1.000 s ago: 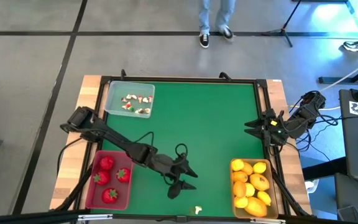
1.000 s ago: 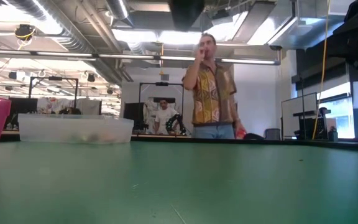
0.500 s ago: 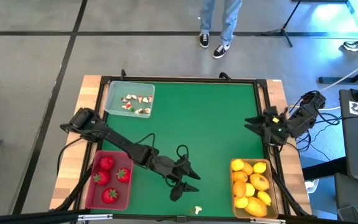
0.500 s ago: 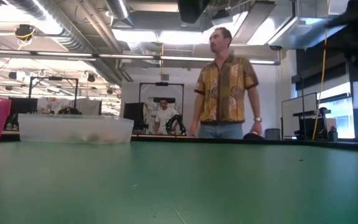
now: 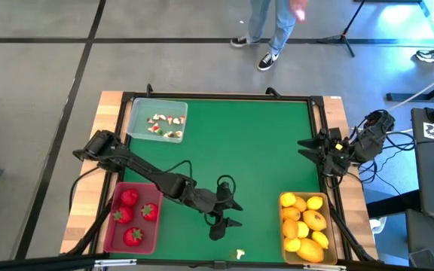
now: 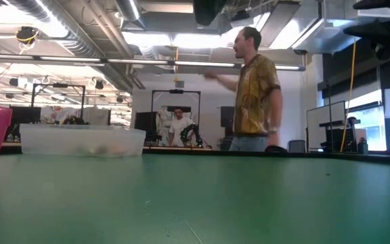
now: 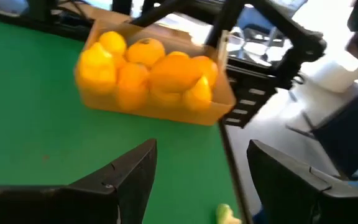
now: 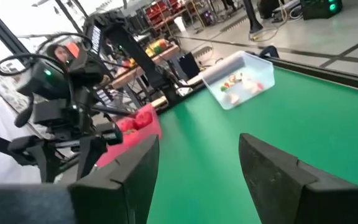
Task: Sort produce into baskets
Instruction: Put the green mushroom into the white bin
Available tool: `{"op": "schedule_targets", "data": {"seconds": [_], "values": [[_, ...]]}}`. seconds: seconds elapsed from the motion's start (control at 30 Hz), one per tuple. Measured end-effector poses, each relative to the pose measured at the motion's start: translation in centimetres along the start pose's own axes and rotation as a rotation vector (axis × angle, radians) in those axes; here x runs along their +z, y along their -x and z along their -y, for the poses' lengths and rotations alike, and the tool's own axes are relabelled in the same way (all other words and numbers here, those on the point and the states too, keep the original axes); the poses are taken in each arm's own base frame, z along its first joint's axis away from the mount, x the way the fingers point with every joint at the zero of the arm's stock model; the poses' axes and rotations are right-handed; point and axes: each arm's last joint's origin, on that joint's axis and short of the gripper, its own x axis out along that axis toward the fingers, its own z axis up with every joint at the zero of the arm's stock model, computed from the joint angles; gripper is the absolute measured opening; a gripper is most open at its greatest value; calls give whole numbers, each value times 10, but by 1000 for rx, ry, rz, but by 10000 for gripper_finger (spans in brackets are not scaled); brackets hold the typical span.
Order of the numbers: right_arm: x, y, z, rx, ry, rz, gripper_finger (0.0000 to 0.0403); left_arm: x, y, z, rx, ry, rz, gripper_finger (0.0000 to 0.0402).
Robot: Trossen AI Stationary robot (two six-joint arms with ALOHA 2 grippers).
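High view: my left gripper point(image 5: 230, 214) hovers open and empty at lower centre above a white bit point(image 5: 239, 254); my right gripper point(image 5: 305, 148) waits open at right edge.

Clear translucent plastic tray point(image 5: 157, 120) upper left of green table mat point(image 5: 262, 143). Pinkish-red plastic tray point(image 5: 132, 217) lower left. Tan-yellow plastic tray point(image 5: 305, 226) lower right. Tiny white-and-green bit point(image 5: 239, 254) bottom centre, between lower trays.
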Motion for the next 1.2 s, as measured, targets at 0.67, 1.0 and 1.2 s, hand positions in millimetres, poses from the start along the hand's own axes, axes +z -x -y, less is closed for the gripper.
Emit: {"op": "schedule_targets", "data": {"seconds": [0.67,1.0,1.2], "values": [[-2,0,2,-14,1,-15,221,-38,-19,24,-64,-34,-63,246],[-3,0,1,-1,-7,-27,221,-41,-68,37,-28,-91,-211,246],[-3,0,1,6,-4,-36,221,-35,-71,43,15,-66,-283,246]]}}
